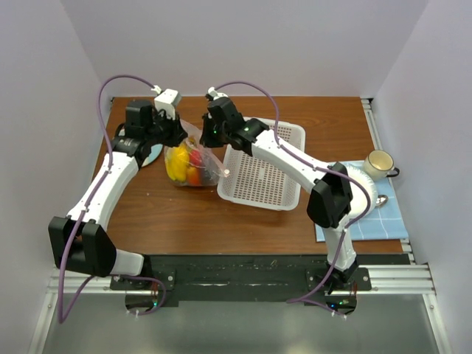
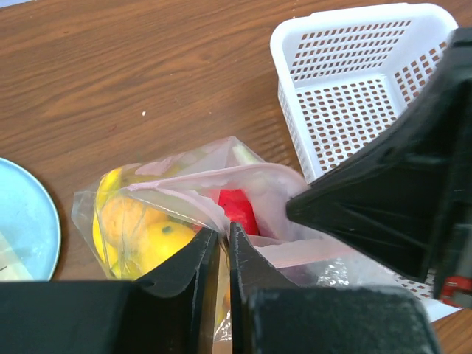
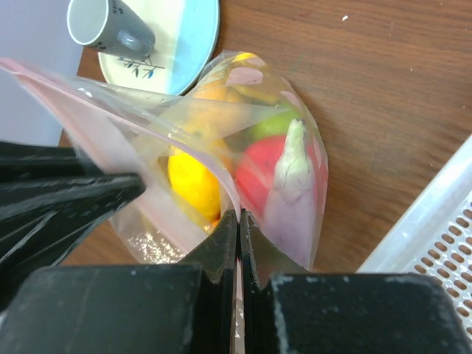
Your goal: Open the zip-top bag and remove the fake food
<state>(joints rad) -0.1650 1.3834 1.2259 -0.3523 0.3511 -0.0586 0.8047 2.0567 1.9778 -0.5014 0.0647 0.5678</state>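
Observation:
The zip-top bag (image 1: 193,166) sits left of the basket, its pink zipper strip (image 2: 221,177) pulled apart at the top. Inside it the fake food shows: a yellow piece (image 3: 193,183), a red one (image 3: 258,171), a green one (image 3: 269,124) and a pale purple eggplant (image 3: 291,193). My left gripper (image 2: 223,234) is pinched on one lip of the bag's mouth. The right gripper (image 3: 239,215) is shut on the opposite lip. In the top view the left gripper (image 1: 177,135) and the right gripper (image 1: 212,135) hang close together above the bag.
A white perforated basket (image 1: 284,136) stands just right of the bag. A blue-and-cream plate (image 3: 184,40) carrying a grey cup (image 3: 103,26) lies left of the bag, under the left arm. At the far right a mug (image 1: 378,164) stands on a blue cloth (image 1: 387,221).

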